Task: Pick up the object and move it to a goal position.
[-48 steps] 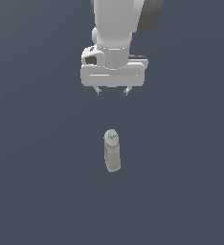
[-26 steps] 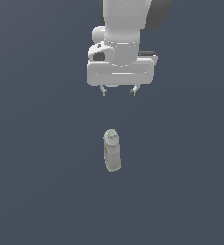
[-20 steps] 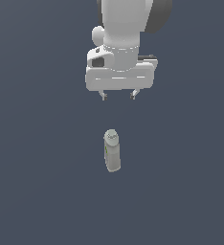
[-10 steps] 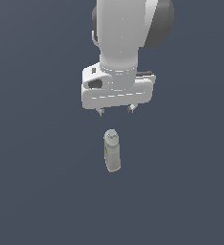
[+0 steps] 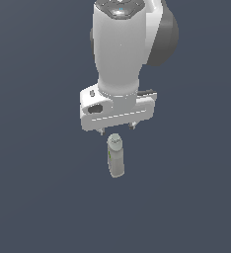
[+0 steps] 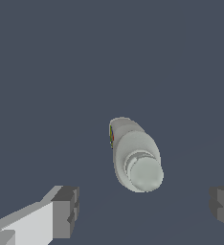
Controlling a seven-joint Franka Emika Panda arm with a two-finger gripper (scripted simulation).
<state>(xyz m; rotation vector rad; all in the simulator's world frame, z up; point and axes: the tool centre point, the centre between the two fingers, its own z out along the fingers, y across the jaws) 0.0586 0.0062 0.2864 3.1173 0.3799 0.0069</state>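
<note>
White arm over a plain dark surface [image 5: 33,197], gripper [image 5: 116,130] released with fingers spread wide, hovering just above the capped end of the bottle [image 5: 115,155], bottle standing on the surface, untouched, between the fingers [image 6: 61,213] in the wrist view

In the exterior view the white, grey-tipped pincer [image 5: 117,130] showed only its finger ends below the broad white hand housing. In the wrist view both fingers [image 6: 66,210] were cut by the frame's edges. The green label stripe on the small pale grey-white round-capped bottle [image 6: 133,155] was too small to read.
</note>
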